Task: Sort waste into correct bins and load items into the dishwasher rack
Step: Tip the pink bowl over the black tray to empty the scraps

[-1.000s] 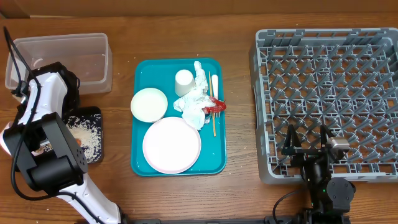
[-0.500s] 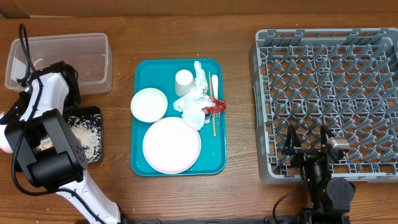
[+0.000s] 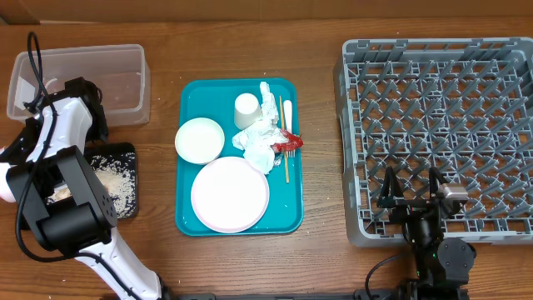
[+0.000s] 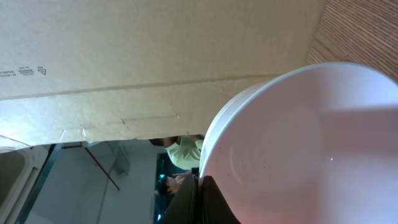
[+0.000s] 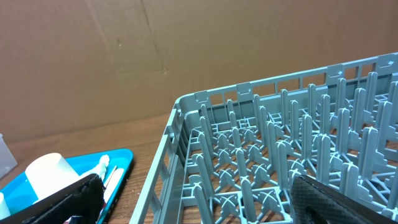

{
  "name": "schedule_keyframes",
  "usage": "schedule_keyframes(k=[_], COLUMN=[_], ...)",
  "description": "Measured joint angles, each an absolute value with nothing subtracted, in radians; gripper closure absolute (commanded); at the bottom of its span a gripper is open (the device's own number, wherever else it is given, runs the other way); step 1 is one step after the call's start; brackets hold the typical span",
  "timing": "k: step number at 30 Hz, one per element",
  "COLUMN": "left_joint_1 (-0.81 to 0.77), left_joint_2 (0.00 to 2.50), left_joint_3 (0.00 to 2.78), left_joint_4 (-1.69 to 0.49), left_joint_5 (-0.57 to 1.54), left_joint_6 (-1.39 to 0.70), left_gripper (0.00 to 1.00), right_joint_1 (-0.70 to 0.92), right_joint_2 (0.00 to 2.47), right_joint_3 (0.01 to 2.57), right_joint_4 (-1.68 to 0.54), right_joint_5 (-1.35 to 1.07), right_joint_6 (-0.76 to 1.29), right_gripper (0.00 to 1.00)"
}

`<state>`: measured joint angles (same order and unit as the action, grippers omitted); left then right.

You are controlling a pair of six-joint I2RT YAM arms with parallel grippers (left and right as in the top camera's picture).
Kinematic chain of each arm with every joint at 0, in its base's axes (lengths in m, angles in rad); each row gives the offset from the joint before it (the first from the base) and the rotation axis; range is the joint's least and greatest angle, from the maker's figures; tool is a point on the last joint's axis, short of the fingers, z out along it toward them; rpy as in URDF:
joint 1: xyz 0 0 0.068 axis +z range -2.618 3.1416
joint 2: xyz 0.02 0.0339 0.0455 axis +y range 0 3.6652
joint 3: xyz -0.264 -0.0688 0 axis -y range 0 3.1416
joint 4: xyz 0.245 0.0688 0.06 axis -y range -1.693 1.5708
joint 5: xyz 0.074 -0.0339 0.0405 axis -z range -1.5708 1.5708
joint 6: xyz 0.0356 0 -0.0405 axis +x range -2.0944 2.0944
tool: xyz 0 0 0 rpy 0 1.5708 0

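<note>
Bowls are in two places: the held bowl (image 4: 298, 137) is pinched by its rim in the left pincer (image 4: 200, 186), whose fingers are closed tight on that thin edge; the wrist view looks up at its white side, with brown cardboard (image 4: 124, 43) behind it; from above, part of this bowl shows at the picture's left edge, beside the left arm (image 3: 58, 133), and the arm's end sits far left of the teal tray (image 3: 190, 96), at the clear tub (image 3: 125, 52); the black tray (image 3: 127, 152) also lies left of the teal tray, nearer the robot than the tub, with loose rice (image 3: 112, 179) in it; the other bowl (image 3: 199, 140) sits on the left side of the teal tray, well apart from both pincers; the big round plate (image 3: 230, 194) lies on the near part of the teal tray, just beside that bowl; the small cup (image 3: 246, 107) stands at the far part of the teal tray; the crumpled napkins (image 3: 260, 137) lie beside the cup and reach down to the plate; the red wrapper (image 3: 289, 143) pokes out on their right; the thin wooden stick (image 3: 286, 167) lies along the right side of the teal tray; the grey rack (image 3: 437, 100) sits to the right of the teal tray; the right pincer (image 3: 410, 190) hangs over the rack's near edge, its fingers spread wide and holding nothing.
</note>
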<state>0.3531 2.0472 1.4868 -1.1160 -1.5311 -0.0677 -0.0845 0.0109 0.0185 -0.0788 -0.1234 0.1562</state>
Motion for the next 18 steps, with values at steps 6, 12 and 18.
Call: schedule_keyframes(k=[6,12,18], left_joint_1=[0.353,0.355,0.385], left_joint_2=[2.047,2.047,2.045], left_joint_3=[1.487,1.584,1.957], left_joint_4=[-1.114,-1.258,-1.515], left_joint_5=[-1.353,-1.049,-0.775], left_joint_6=[-0.098,-0.189,-0.271], left_gripper=[0.96,0.96,0.96], right_joint_1=[-0.084,-0.084,-0.084], right_joint_2=[0.011,0.011,0.011], right_joint_3=[0.019,0.019,0.019], right_joint_4=[-0.078,-0.078,-0.078], right_joint_5=[-0.123,-0.123,-0.123], right_joint_6=[0.156,0.156,0.157], right_gripper=[0.00,0.00,0.00])
